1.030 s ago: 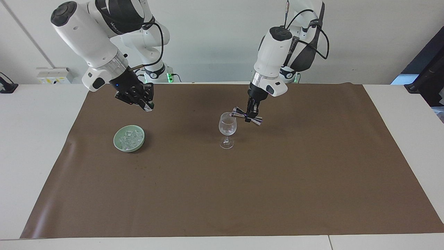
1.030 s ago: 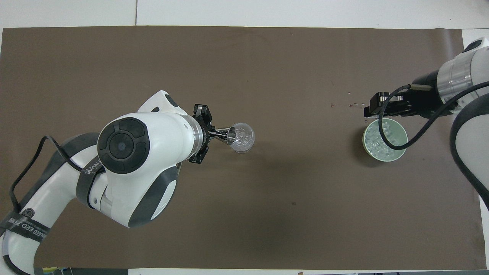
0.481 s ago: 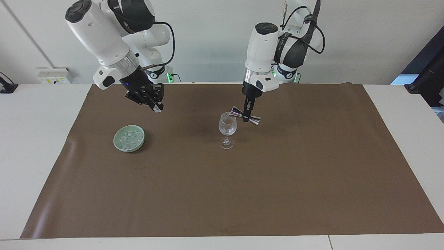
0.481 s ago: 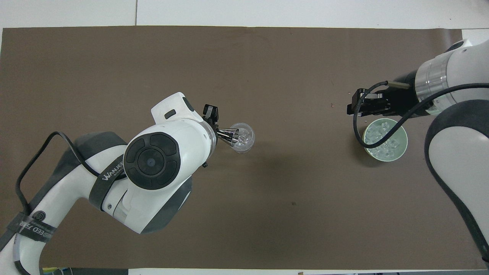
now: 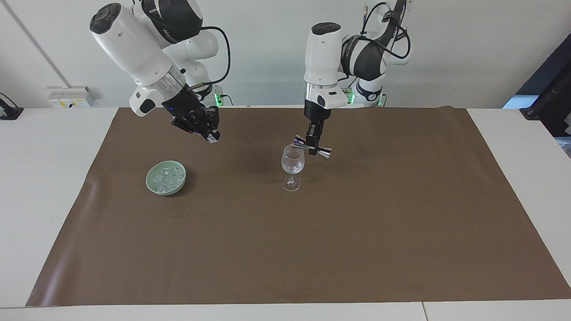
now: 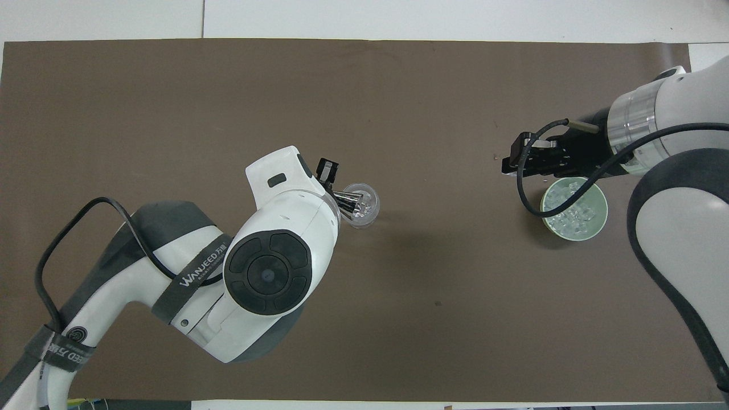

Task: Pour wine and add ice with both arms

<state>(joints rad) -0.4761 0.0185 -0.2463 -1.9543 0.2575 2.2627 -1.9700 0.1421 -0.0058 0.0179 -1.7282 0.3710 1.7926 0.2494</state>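
At the centre of the facing view, the left gripper (image 5: 313,143) clamps its fingers on the narrow waist of a steel jigger (image 5: 312,148), which lies tilted on its side with one cup at the rim of a clear wine glass (image 5: 292,166). The glass stands upright on the brown mat (image 5: 357,232) that covers the white table (image 5: 40,187), just below the middle of the frame. In the overhead view the left arm fills the lower left, and the jigger (image 6: 345,200) meets the glass (image 6: 363,204) near the centre.

At the upper left of the facing view, the right gripper (image 5: 208,130) hangs in the air over bare mat, up and to the right of a pale green bowl (image 5: 166,177). Whether its fingers are parted or closed, and whether they hold anything, cannot be told from either view. The ice (image 5: 167,177) lies heaped in that bowl at the left of the frame, toward the right arm's end of the table. In the overhead view the right gripper (image 6: 515,161) sits just above the bowl's (image 6: 593,226) upper-left edge, at the right of the frame.
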